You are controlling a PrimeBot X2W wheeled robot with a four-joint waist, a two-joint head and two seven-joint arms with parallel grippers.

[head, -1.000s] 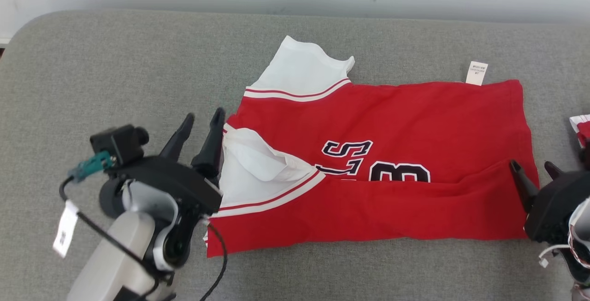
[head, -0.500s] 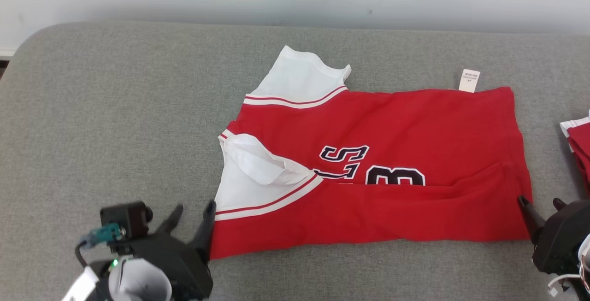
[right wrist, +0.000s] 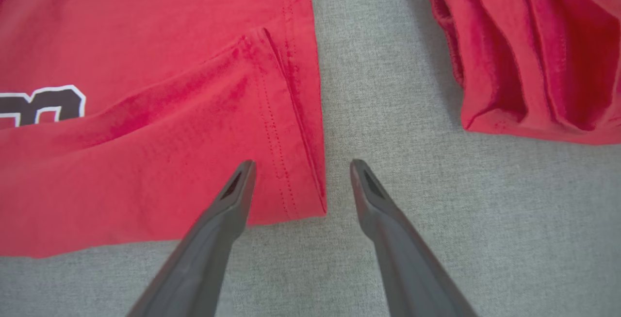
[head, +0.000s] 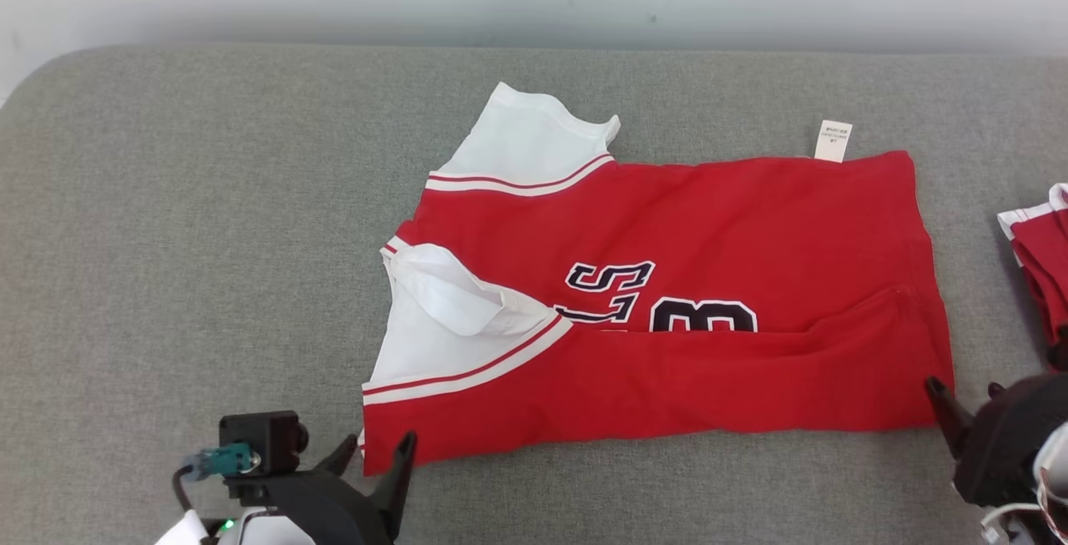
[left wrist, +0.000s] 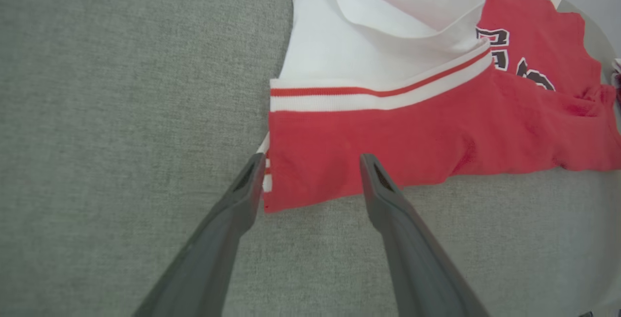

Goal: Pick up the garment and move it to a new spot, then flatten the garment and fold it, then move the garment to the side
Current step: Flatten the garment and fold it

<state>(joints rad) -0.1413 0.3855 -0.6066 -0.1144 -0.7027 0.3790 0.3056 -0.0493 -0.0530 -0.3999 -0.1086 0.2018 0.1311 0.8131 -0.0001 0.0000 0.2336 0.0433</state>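
The garment (head: 667, 378) lies spread on the grey worktop (head: 209, 236), with its long axis running left to right. The left gripper (head: 377, 442) and the right gripper (head: 961, 386) are both wide open and empty. Each one stands at 1 of the 2 near corners, equally close.

Printed sideways in the head view on red fabric jersey with white sleeves (head: 667, 219): black white-edged "S" (head: 613, 276), then a half-folded-under digit (head: 702, 315), either 8 or 3. Tiny print on white sewn-in tag (head: 833, 141), unreadable.
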